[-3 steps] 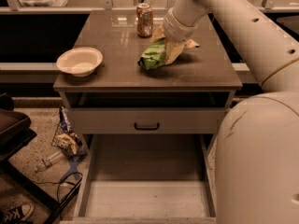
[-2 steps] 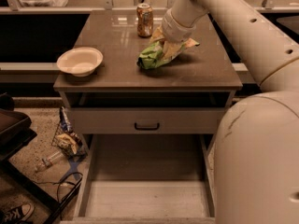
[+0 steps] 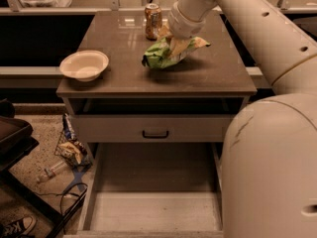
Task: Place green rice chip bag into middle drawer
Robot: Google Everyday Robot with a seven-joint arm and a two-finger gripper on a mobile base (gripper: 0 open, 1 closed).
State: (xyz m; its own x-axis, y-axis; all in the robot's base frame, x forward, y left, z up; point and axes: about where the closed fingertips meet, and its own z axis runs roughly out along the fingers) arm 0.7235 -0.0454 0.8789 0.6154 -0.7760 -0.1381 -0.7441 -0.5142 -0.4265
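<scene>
Far-centre above desk [image 3: 114, 78]: gripper [image 3: 179, 46], jaws pinching green rice chip bag [image 3: 158, 56]; bag long axis left-right, extending left of jaws; middle drawer [image 3: 153, 209] open, near, below.

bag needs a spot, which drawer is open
The lowest drawer, floor exposed; the black-handled one above is shut. The gripper is at the green rice chip bag just above the tabletop.

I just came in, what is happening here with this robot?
The robot's pincer is down on the green chip bag, which is just above the table top beside a soda can. The drawer below stands pulled out, and the bag is not yet in it.
</scene>
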